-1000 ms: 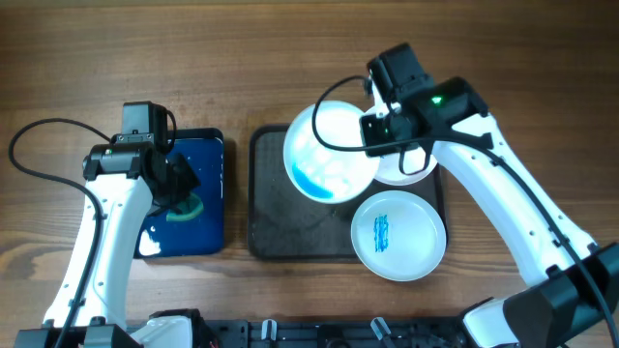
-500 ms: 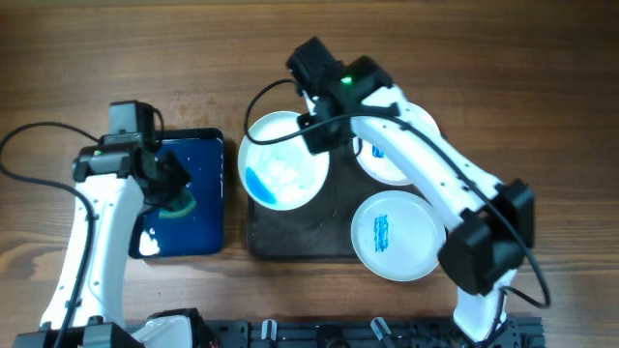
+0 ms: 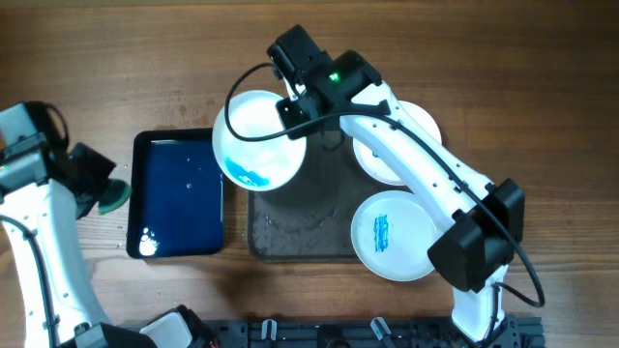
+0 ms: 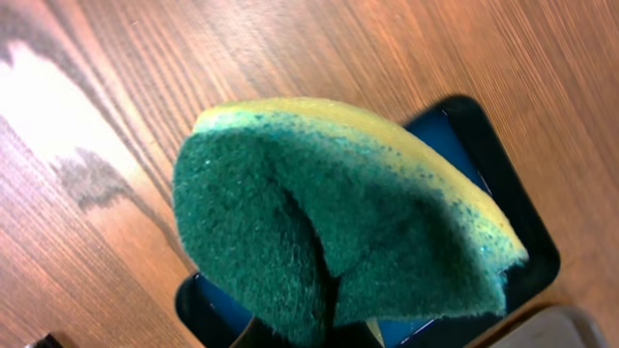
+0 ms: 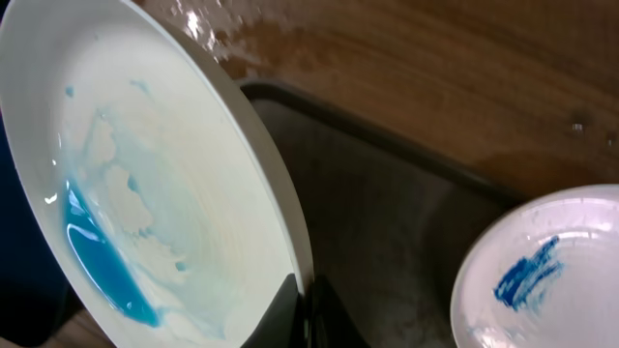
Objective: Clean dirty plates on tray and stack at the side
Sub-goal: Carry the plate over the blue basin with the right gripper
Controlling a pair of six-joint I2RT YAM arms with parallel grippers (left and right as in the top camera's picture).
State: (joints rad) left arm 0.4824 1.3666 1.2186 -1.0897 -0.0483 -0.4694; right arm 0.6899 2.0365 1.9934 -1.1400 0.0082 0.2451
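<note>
Right hand (image 3: 294,108) closed, arm outstretched; left hand (image 3: 104,192) closed, far left.

The pincer (image 5: 305,314) grips a white plate (image 5: 164,164) by its rim at the bottom edge of the view, one dark finger on each side. The plate is slightly tilted. A blue puddle (image 5: 97,261) has gathered along its lower left side, with pale smears above it. Behind it lies the dark tray (image 5: 387,213). At the lower right, a second plate (image 5: 571,232) bearing a blue scribble (image 5: 527,273) overlaps the tray's rim. The wooden surface (image 5: 435,68) above shows droplets.
</note>
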